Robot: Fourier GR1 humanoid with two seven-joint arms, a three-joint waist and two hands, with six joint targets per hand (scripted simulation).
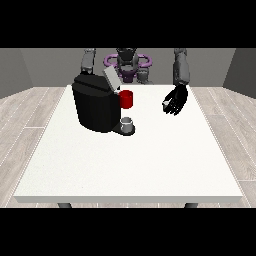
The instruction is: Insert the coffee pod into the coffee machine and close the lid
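The white table [150, 165] fills most of the room in front of me, with the robot [128, 62] standing behind its far edge. On the table's far left part sits the black coffee machine [95, 107], a squat dark body with its grey lid [111, 79] tilted up and open at the top. Just to the right of the machine's upper part is a red thing at the machine [127, 99]. Below that, on the machine's dark base plate, stands a small grey thing [127, 122], cup-like in shape; I cannot tell whether it is the coffee pod.

The hand at the view's right [176, 100] hangs above the table's far right part, well apart from the machine, its fingers relaxed and pointing downward, holding a small pale thing. The pale thing shows at its lower left edge, but I cannot make out what that is.

Of the other arm, only the grey upper part [88, 61] shows behind the machine; its hand is hidden by the machine's body, so how it stands I cannot tell.
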